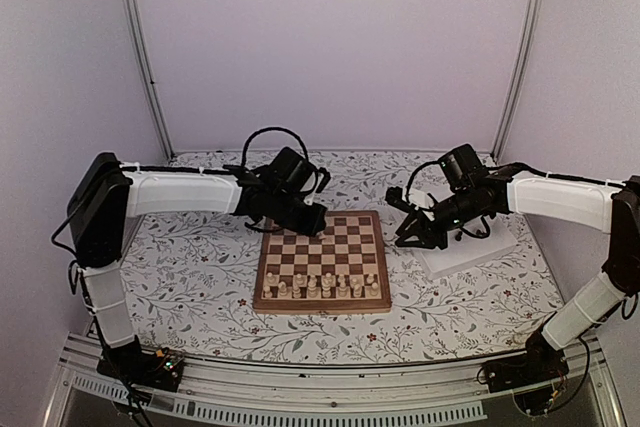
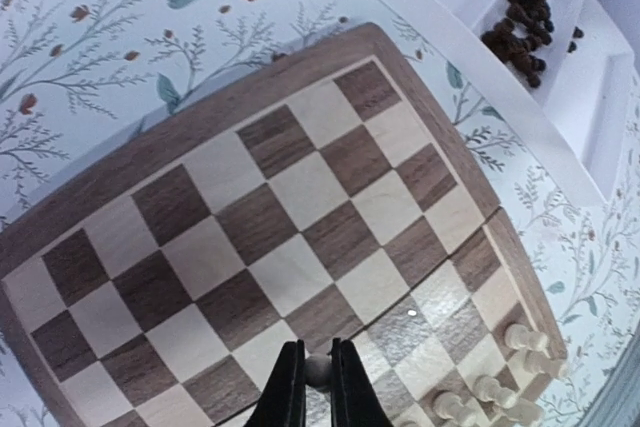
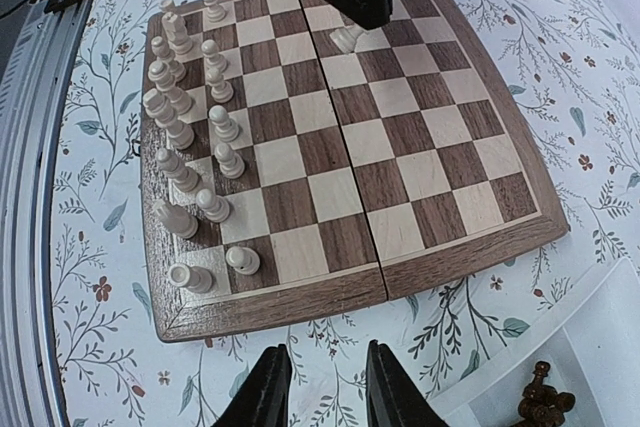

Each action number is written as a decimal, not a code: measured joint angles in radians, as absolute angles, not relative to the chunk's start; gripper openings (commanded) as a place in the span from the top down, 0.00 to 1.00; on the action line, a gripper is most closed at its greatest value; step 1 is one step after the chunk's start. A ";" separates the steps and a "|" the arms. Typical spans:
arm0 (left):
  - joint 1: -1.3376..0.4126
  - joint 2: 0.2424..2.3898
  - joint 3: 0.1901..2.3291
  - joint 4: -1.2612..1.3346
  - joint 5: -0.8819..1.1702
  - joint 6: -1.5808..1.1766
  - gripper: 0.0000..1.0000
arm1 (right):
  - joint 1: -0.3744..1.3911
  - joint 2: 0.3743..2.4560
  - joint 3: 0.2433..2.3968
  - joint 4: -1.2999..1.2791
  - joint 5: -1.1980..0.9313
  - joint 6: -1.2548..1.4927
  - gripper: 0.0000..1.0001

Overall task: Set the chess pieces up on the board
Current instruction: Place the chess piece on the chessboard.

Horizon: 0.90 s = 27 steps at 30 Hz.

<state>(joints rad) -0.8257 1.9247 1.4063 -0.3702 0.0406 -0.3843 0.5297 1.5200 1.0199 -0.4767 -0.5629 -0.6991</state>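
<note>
Biggest first: table (image 1: 200, 277), floral cloth, spread under both claws.

Then the board (image 1: 322, 247), lying flat and open, directly beneath the left claw (image 1: 300, 219) and just ahead of the right claw (image 1: 410, 235), near its tips but not touching.

White tray (image 1: 478, 247) next, sitting under the right claw's wrist and well off to the right of the left claw. Beside the board, with a strip of cloth showing between.

Now the left claw: clamped hard on a single cream piece (image 2: 318, 369), pinched at a tilt between both fingers (image 2: 290, 392). Poised over the middle of the board, close to the fold seam. Piece touching the wood or hanging just clear of it? Hanging clear.

Right claw: jaws apart, nothing between them but cloth, hovering just off the board's edge.

Cream men (image 3: 185, 147): two ranks standing along the board's near edge, on the base side of the left claw, and ahead and to the left in the right claw's own view.

Smallest last: dark men (image 2: 520, 22), heaped in one tray compartment, far right of the left claw and just right of the right claw's fingers.
</note>
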 measured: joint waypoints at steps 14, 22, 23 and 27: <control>-0.849 1.906 1.143 -0.078 -0.337 -0.338 0.82 | 0.530 1.522 1.020 -0.477 -0.564 -0.696 0.71; -0.858 1.906 1.129 -0.057 -0.347 -0.357 0.69 | 0.530 1.533 1.020 -0.477 -0.564 -0.696 0.71; -0.858 1.905 1.129 -0.057 -0.342 -0.365 0.67 | 0.530 1.534 1.020 -0.477 -0.564 -0.696 0.71; -0.850 1.892 1.126 -0.058 -0.307 -0.393 0.63 | 0.530 1.538 1.020 -0.477 -0.564 -0.696 0.71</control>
<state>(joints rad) -0.8497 1.8923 1.1259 -0.0578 -0.3073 -0.3931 0.5297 1.5383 1.0199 -0.4767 -0.5644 -0.6960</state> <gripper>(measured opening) 0.348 0.289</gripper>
